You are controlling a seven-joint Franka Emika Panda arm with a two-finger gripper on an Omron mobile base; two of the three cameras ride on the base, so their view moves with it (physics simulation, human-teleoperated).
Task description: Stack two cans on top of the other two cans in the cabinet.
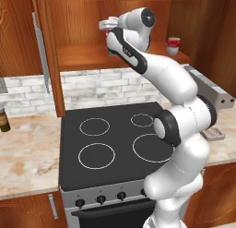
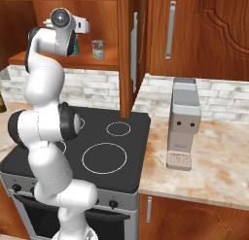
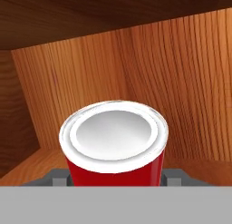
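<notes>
Inside the open reddish-brown cabinet (image 1: 83,56), my gripper (image 1: 109,31) is shut on the red can (image 3: 113,166), whose white lid faces the hand camera. Its fingertips (image 3: 59,177) press against both sides of the can. The teal-blue can (image 1: 111,50) stands on the shelf directly under the held can, mostly hidden by my arm; I cannot tell whether the two touch. It also peeks out behind the arm as a teal-blue can (image 2: 74,47). The can with a red top and white bottom (image 1: 173,45) stands alone at the shelf's right end. The silver-grey can is out of view.
The cabinet door (image 1: 50,61) with its silver bar handle (image 1: 40,49) stands open over the left of the black stove (image 1: 110,144). A grey coffee machine (image 2: 184,122) is on the right counter. A dark bottle (image 1: 3,121) stands at the far left.
</notes>
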